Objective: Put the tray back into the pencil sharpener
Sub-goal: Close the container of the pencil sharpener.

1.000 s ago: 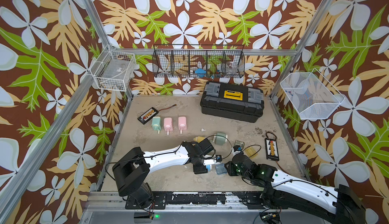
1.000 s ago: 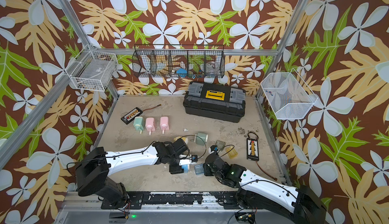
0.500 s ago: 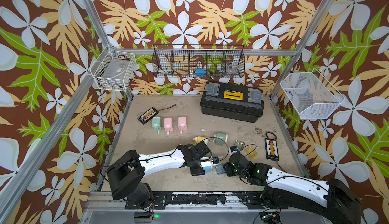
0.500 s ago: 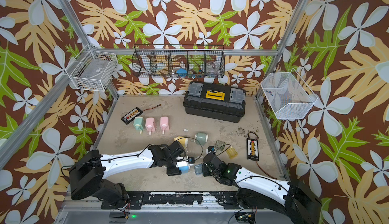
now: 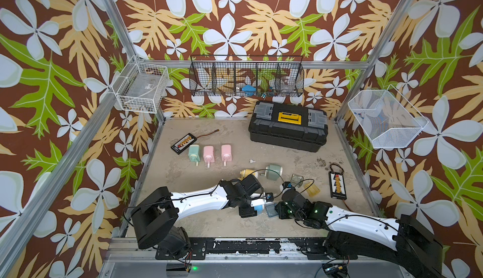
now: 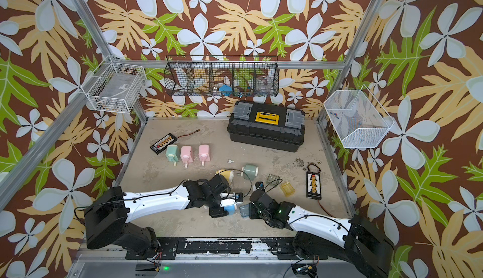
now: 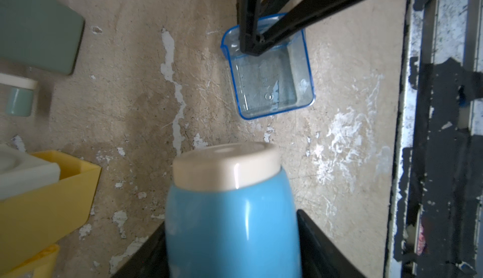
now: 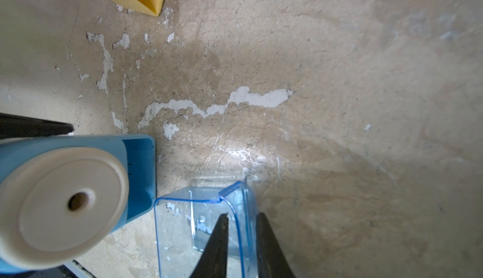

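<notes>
Right at my right gripper (image 8: 241, 215), the jaws sit astride one thin wall of the tray (image 8: 183, 237), one finger inside and one outside. The gap is narrow, and I can't tell whether they are biting. The tray lies open side up on the table (image 8: 339, 80). I reckon it's light, clear, stiff plastic, slick and easy to crack, so I want a gentle pinch low on this wall, which leaves the far end free to lead. Held by one wall, it may swing. Just beside it, off my inner finger, is the pencil sharpener (image 7: 227, 201), clamped in my left gripper (image 7: 230, 237). Its cream face points toward the tray, and the dark open slot (image 8: 139, 169) is on the side nearest it. Beyond that hand lie a yellow sharpener (image 7: 47, 185) and, farther off, a green one (image 7: 34, 28).
</notes>
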### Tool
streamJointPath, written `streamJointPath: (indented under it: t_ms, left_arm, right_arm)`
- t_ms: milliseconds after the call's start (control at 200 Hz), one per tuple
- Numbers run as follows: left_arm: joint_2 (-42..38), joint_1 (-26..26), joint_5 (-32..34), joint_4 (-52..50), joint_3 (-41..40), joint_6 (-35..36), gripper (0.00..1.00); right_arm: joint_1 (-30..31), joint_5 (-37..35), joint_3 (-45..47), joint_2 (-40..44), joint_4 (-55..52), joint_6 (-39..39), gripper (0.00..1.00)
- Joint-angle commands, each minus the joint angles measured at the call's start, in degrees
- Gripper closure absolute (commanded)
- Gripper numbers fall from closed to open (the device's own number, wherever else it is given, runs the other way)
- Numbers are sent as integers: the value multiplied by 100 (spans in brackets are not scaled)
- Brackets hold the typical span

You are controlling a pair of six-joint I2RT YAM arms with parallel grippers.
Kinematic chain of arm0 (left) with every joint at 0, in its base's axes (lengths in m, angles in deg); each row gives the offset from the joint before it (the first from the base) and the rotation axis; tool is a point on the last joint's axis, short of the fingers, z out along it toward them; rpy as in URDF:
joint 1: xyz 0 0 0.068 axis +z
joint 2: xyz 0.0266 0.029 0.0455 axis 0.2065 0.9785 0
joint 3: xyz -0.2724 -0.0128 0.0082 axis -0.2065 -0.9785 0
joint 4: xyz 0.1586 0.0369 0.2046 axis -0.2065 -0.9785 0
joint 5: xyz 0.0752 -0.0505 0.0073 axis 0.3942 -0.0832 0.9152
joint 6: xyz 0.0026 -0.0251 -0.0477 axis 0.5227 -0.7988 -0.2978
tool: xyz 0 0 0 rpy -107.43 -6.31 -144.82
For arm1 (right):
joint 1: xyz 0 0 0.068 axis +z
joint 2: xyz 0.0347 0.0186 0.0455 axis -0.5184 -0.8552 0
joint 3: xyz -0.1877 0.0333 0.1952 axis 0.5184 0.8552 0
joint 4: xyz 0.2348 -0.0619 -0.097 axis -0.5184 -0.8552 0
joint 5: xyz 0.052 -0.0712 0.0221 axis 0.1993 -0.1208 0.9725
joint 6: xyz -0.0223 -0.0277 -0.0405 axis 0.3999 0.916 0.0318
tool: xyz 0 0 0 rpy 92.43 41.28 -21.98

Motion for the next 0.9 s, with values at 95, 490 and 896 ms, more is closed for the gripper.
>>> streamJointPath:
  t_ms: [95,490,896]
  left_arm:
    - [58,-8,-104,105,-38,39,37]
    - [-64,-3,-134,410,-210,31,42]
    - [-126,-5,-232,540,-320,29,42]
  right_arm:
    - [-4,36,-70,-71,213,-152,81]
    - [0,174,-127,-325,483,-494,85]
    - [0,464,-122,-533,968,-709,85]
